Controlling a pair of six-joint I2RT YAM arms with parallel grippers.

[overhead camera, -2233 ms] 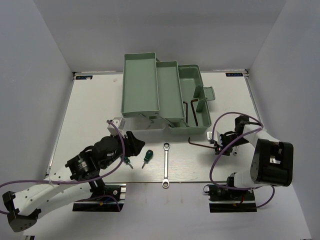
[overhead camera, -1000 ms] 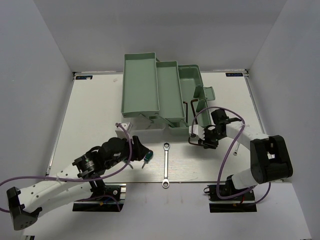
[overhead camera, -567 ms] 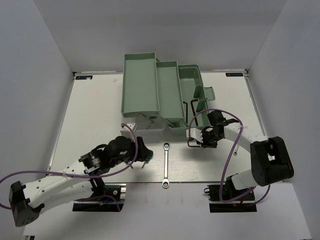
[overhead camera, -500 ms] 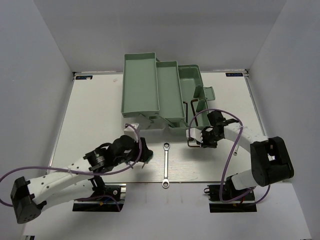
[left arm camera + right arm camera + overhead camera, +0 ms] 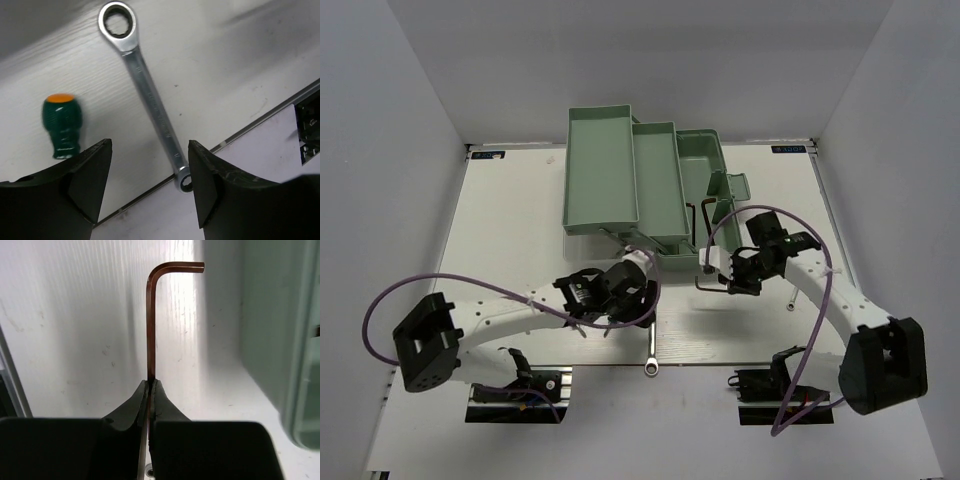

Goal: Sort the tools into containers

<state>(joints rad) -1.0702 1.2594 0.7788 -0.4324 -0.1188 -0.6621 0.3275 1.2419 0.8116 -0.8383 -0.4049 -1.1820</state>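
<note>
The green screwdriver (image 5: 61, 125) hides its tip behind the left gripper (image 5: 150, 150), spread wide above a shiny wrench (image 5: 145, 90). The right gripper (image 5: 150, 382) pinches a thin bent hex key (image 5: 150, 315).

Top external: high, behind arm bases, faces down and forward; whole table (image 5: 500, 220) in view, toolbox (image 5: 600, 170) at far side.
Left wrist: close, looks down between left fingers (image 5: 85, 180); wrench (image 5: 150, 100), table's near edge.
Right wrist: close, looks along right fingers (image 5: 132, 407); hex key (image 5: 150, 315), toolbox wall at right.
Both wrist patches lie inside top view.
</note>
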